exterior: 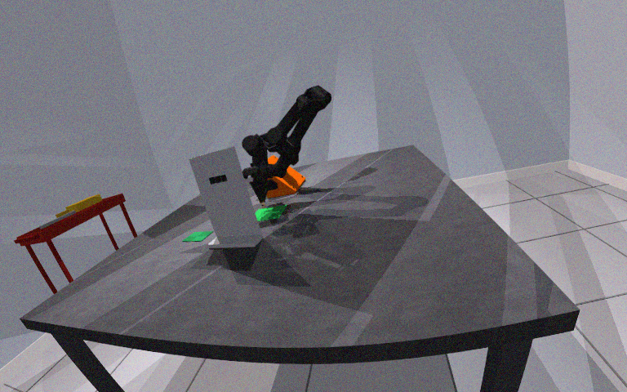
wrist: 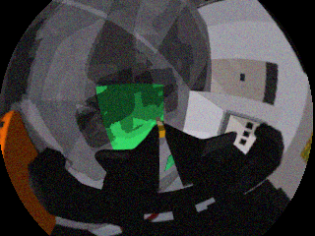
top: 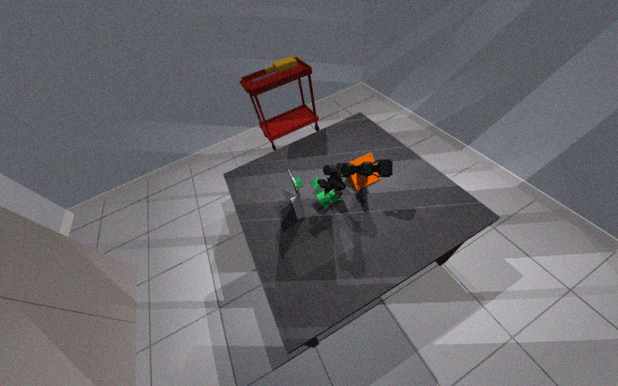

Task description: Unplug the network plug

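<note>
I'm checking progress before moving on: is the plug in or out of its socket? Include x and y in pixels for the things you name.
Out: the plug (wrist: 161, 130) sits between the gripper's (top: 327, 191) (exterior: 262, 203) (wrist: 160, 123) fingertips, apart from the panel (top: 298, 207) (exterior: 224, 203) (wrist: 246, 108).

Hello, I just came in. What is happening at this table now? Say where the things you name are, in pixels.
A black robot arm (top: 360, 169) (exterior: 288, 124) is moving a network plug. Its gripper (exterior: 262, 203) (wrist: 160, 126) is shut on the small plug (wrist: 161, 132), away from the upright panel (exterior: 224, 198) (wrist: 242, 133). The gripper points down near a green patch (top: 327, 197) (exterior: 270, 212) (wrist: 133, 115). The plug is not yet released.
</note>
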